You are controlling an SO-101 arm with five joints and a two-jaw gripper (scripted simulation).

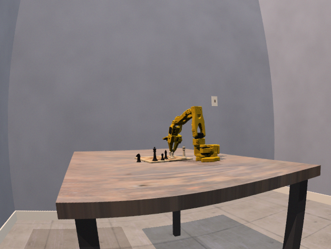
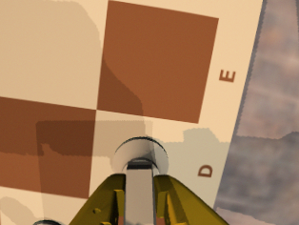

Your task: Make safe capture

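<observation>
The yellow arm reaches down over the small chessboard (image 1: 167,159). My gripper (image 1: 171,153) is shut on a white piece (image 2: 140,154), whose round base shows beyond the fingertips in the wrist view. It is over the light square in row D (image 2: 206,170) at the board's edge, next to the dark square of row E (image 2: 228,75). I cannot tell whether the piece touches the board. A black knight (image 1: 138,157) stands upright on the table just left of the board. A tall black piece (image 1: 154,154) and two small black pieces (image 1: 162,156) (image 1: 165,154) stand on the board.
Another white piece (image 1: 183,151) stands on the board near the arm's base (image 1: 207,153). The top of one more pale piece (image 2: 45,222) shows at the wrist view's bottom left edge.
</observation>
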